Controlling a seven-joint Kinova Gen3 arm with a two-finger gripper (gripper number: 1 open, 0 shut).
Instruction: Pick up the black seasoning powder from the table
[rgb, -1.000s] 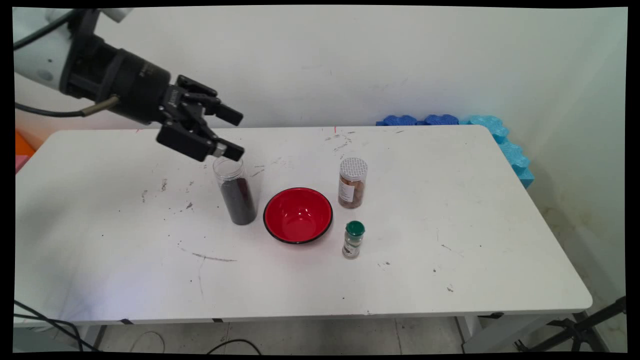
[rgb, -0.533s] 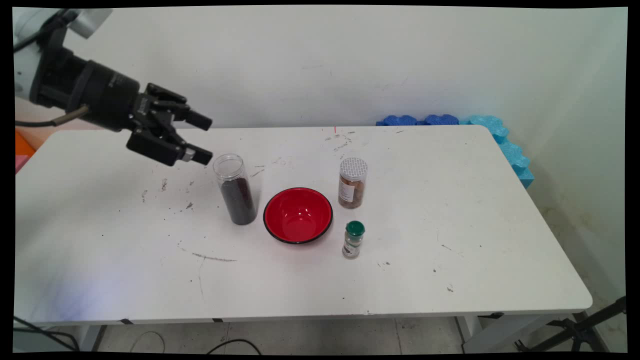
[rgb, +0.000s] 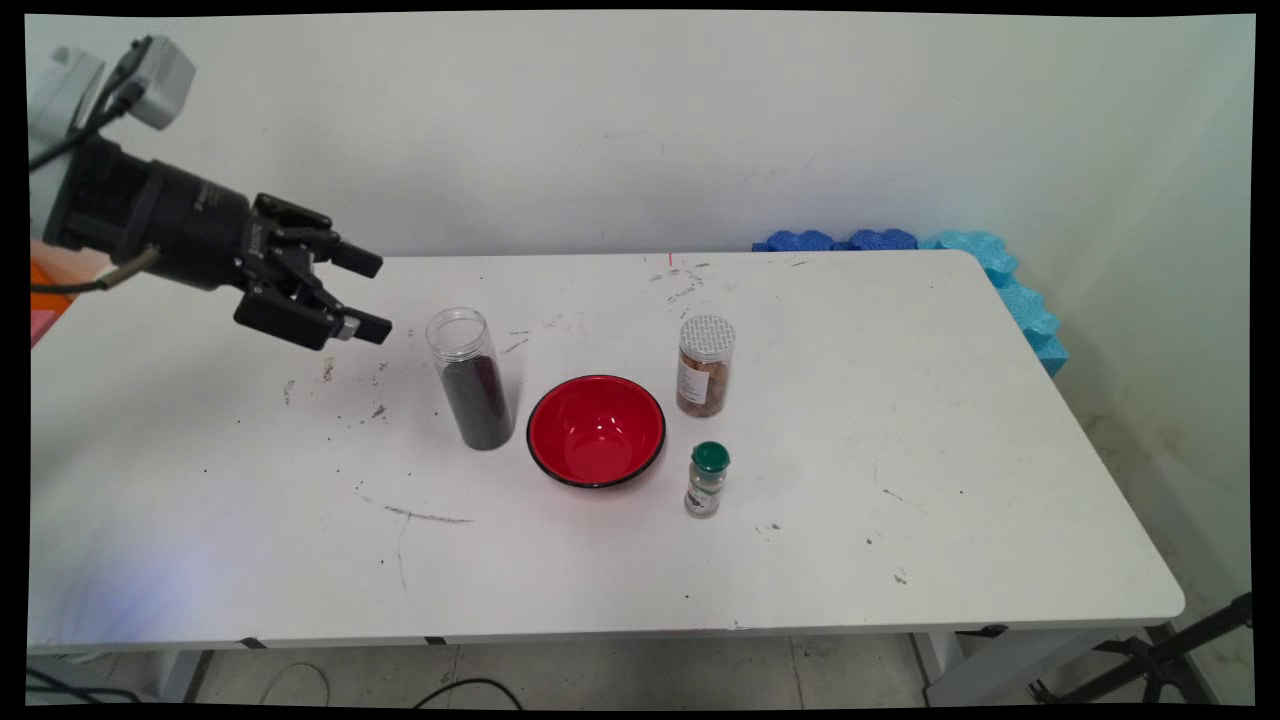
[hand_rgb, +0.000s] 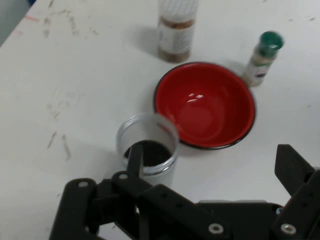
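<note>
One white table (rgb: 900, 520) is filling the middle of the frame and is carrying four things. One red bowl with a black rim (rgb: 596, 430) is sitting at the centre. Three containers are standing around it: one tall clear open jar holding dark grains (rgb: 470, 378) at centre left, one clear jar of brown contents with a patterned silver lid (rgb: 705, 365) at centre right, and one small green-capped spice bottle (rgb: 707, 479) just below that.

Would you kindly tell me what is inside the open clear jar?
The jar holds dark material filling its lower part; the top is empty. What it is cannot be told.
</note>
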